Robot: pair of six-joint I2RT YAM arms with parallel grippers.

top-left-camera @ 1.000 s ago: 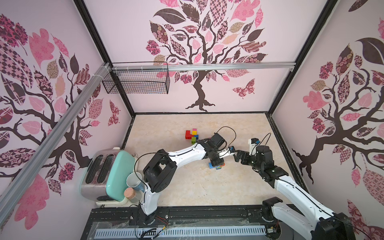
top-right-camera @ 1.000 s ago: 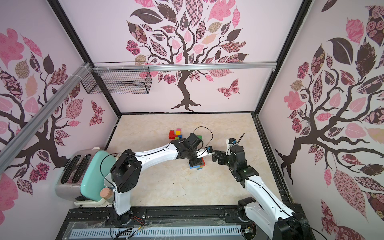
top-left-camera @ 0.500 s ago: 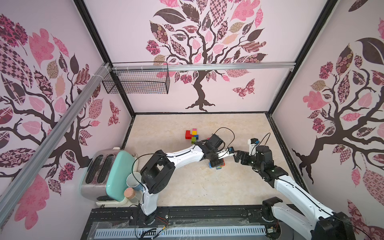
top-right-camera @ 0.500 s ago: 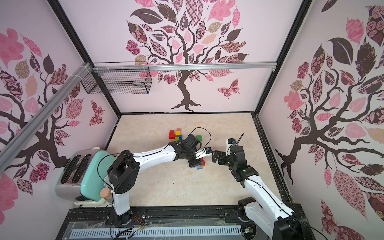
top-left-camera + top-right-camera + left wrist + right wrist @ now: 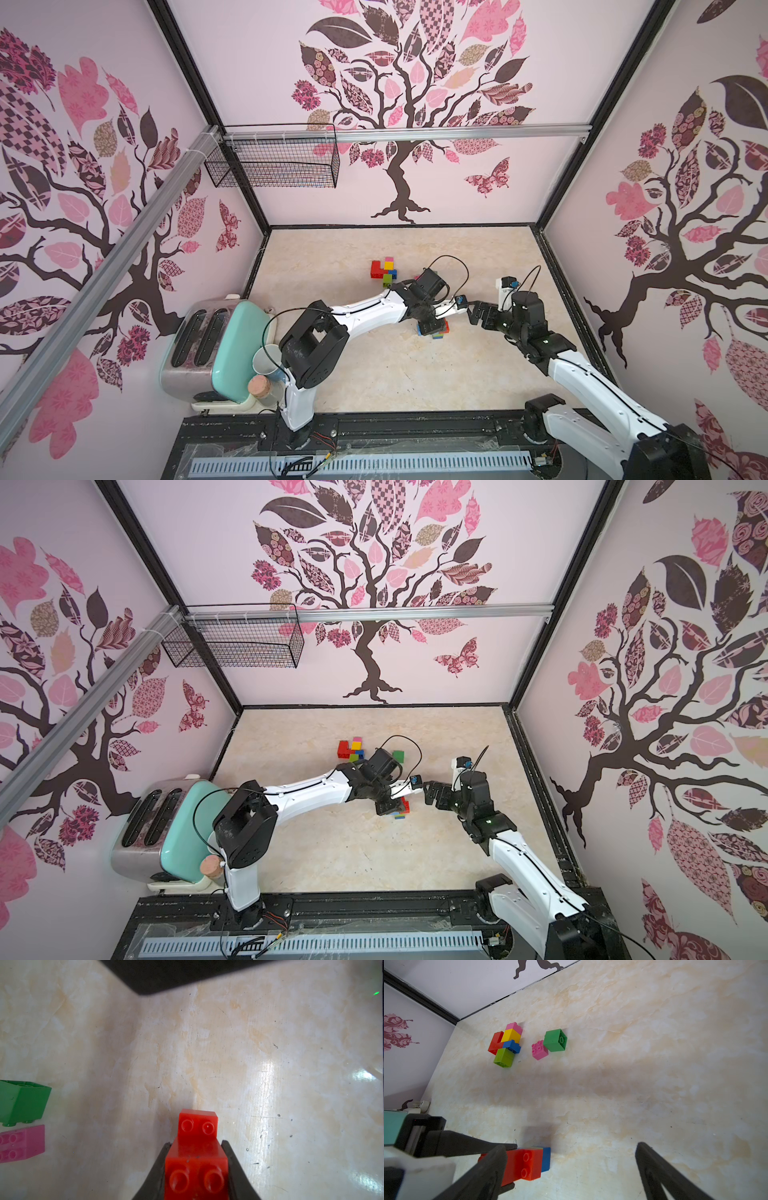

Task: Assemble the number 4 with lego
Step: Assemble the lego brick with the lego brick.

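Note:
My left gripper (image 5: pixel 196 1142) is shut on a red lego brick (image 5: pixel 197 1147); its black fingers (image 5: pixel 160 1167) press both sides. In both top views the gripper (image 5: pixel 432 322) points down at mid-floor over this red brick (image 5: pixel 405 806), which is joined to a blue brick (image 5: pixel 546 1159). My right gripper (image 5: pixel 570 1146) is open, with nothing between its fingers, just right of the held brick (image 5: pixel 525 1164); it also shows from above (image 5: pixel 473 311). A joined cluster of red, pink, yellow, blue and lime lego (image 5: pixel 384 270) lies farther back. A loose pink brick (image 5: pixel 539 1049) and green brick (image 5: pixel 555 1040) lie beside it.
A toaster (image 5: pixel 208 345) with a mint side stands at the front left, with a mug (image 5: pixel 266 361) and a cork-topped jar (image 5: pixel 259 386) against it. A wire basket (image 5: pixel 274 162) hangs on the back wall. Walls enclose the marbled floor (image 5: pixel 374 374).
The left arm's elbow has drifted very slightly toward the front. Both grippers and the bricks stay where they were.

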